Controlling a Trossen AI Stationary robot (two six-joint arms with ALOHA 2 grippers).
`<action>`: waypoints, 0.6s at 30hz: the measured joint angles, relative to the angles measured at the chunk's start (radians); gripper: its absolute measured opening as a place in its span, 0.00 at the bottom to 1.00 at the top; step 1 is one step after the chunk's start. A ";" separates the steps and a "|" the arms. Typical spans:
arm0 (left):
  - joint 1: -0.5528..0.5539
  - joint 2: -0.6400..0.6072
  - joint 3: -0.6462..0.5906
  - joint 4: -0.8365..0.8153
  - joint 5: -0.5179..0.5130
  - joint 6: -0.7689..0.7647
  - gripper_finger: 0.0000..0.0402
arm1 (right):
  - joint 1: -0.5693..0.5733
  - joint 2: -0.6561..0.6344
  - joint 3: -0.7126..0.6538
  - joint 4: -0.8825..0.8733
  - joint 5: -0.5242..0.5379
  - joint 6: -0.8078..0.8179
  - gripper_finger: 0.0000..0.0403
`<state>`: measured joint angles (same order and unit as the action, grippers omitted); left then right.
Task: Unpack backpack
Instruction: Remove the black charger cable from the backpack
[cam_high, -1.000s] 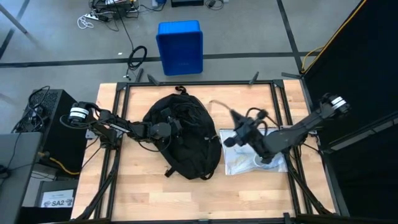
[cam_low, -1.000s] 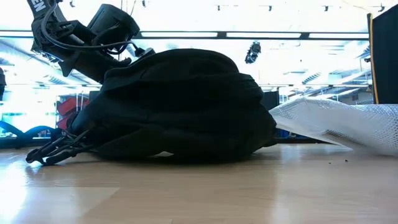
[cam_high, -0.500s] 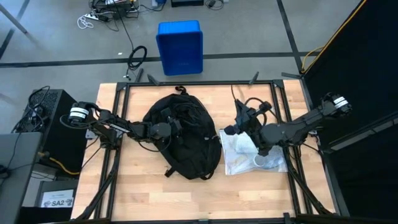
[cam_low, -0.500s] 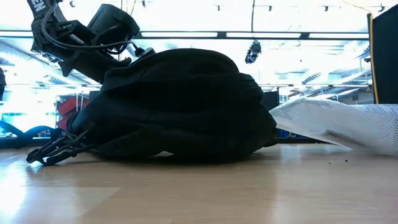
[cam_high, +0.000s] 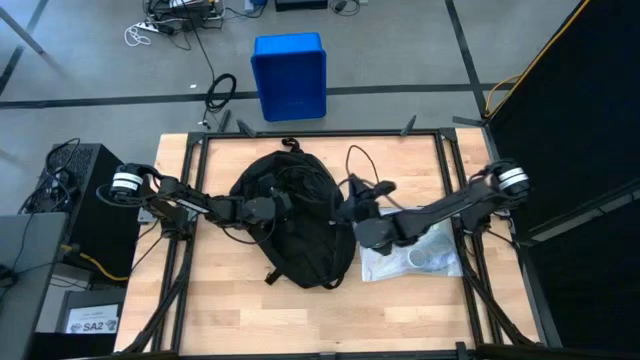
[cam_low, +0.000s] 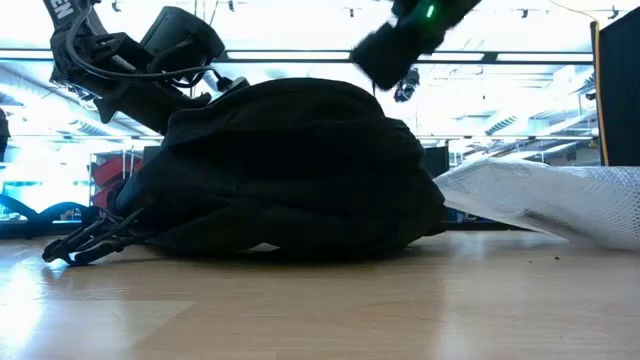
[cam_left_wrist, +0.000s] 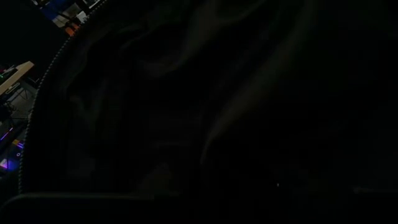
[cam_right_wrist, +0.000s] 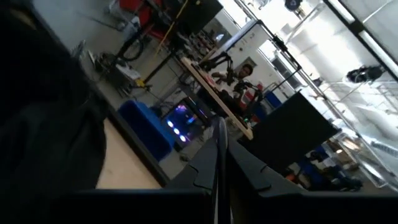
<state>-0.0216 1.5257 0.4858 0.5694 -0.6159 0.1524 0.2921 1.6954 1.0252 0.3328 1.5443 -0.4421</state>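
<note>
The black backpack (cam_high: 297, 228) lies flat on the middle of the wooden table, its bulk resting on the boards (cam_low: 290, 170). My left gripper (cam_high: 277, 206) reaches in from the table's left and is shut in the fabric at the backpack's upper left side (cam_low: 226, 86). Its wrist view shows mostly black backpack cloth (cam_left_wrist: 205, 112) with a zipper edge. My right gripper (cam_high: 349, 212) hangs shut above the backpack's right edge, its fingers together (cam_right_wrist: 219, 163) with nothing between them. In the low view it shows above the backpack's top (cam_low: 372, 55). My left gripper has the backpack's fabric on its upper left side (cam_high: 287, 203), coming from the table's left and slanting a little downward. Black cloth hides the fingers, so which edge or fold they hold cannot be told. The backpack's underside stays on the table.
A white bubble pouch (cam_high: 412, 256) lies on the table just right of the backpack (cam_low: 545, 198). Loose straps with buckles (cam_low: 90, 242) trail from the backpack. A blue bin (cam_high: 289, 76) stands on the floor beyond the far edge. Bare boards lie along the near edge.
My right gripper has swung from above the white pouch toward the table's left, down to the backpack's right edge, rolling somewhat; it now shows in the low view. The backpack and the pouch have kept still.
</note>
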 joint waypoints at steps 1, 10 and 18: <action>0.000 0.000 0.000 -0.001 0.000 0.000 0.24 | -0.008 0.023 0.000 -0.001 -0.002 0.020 0.00; 0.000 0.000 0.000 -0.022 0.000 0.000 0.24 | -0.110 0.120 0.000 -0.177 -0.378 0.452 0.00; 0.000 0.000 0.000 -0.030 0.008 -0.003 0.24 | -0.270 0.111 0.000 -0.775 -0.676 1.054 0.00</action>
<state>-0.0216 1.5261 0.4854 0.5392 -0.6079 0.1490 0.0218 1.8069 1.0256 -0.4421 0.8680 0.6118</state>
